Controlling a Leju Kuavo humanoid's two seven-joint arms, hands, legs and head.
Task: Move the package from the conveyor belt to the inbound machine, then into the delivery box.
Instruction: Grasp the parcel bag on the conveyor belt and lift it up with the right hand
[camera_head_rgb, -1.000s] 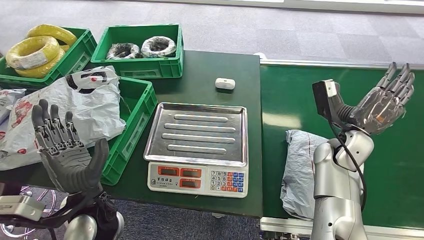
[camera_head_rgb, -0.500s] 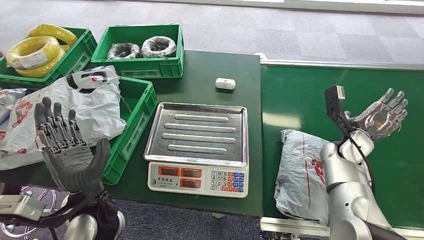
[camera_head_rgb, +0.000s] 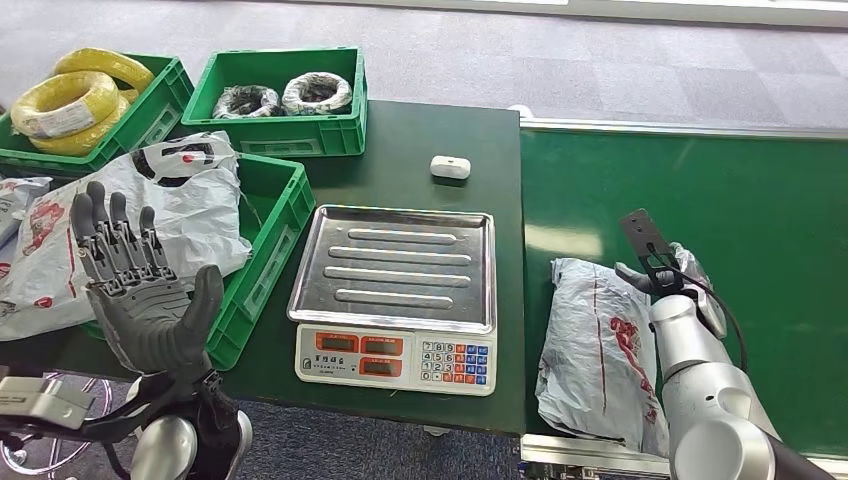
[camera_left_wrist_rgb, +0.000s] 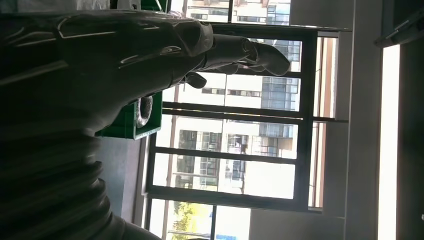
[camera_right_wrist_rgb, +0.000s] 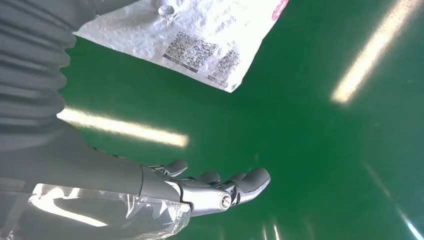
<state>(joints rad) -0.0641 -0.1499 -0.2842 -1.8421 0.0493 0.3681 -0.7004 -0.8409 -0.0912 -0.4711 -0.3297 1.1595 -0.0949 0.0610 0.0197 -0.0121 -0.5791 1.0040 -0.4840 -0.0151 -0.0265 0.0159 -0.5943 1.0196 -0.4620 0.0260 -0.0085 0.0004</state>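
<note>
A crumpled grey plastic mailer package (camera_head_rgb: 598, 350) with red print lies on the green conveyor belt (camera_head_rgb: 760, 200), at its near edge beside the steel-trayed weighing scale (camera_head_rgb: 398, 290). The right hand (camera_right_wrist_rgb: 200, 187) hovers just beside it, fingers straight, holding nothing. The left hand (camera_head_rgb: 140, 290) is raised, fingers spread, empty.

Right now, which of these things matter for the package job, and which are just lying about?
Job: the package on the conveyor belt, the scale, the right hand beside the package.

Lying about: crate of yellow coils, crate of dark coils, small white case.
</note>
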